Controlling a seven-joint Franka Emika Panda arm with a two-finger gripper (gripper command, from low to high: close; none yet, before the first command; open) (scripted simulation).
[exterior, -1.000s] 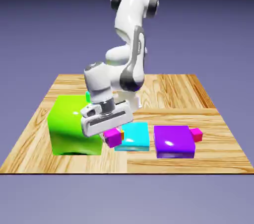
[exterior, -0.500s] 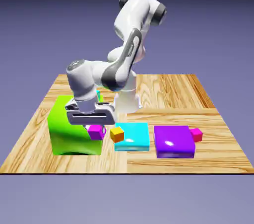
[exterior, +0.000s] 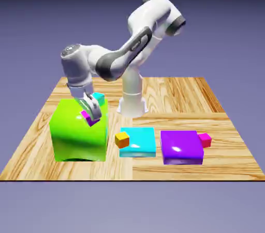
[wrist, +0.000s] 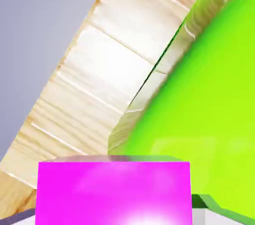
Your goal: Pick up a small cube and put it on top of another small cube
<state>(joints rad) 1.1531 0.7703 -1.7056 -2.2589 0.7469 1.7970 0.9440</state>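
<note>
The exterior view looks from across the worktop (exterior: 181, 97) and above, facing the arm (exterior: 111, 64), far enough back to take in the worktop's whole width. The hand view looks from the hand (exterior: 92, 109) along its fingers, at very close range (the magenta cube (wrist: 114, 194) fills much of its bottom edge), with the worktop slanting across it. Both views share the green block (exterior: 79, 131), the magenta cube and part of the worktop.

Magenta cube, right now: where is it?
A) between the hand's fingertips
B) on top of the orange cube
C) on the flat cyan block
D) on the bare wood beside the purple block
A: the hand view shows the magenta cube large between the fingertips, with the green block beyond it.
</note>
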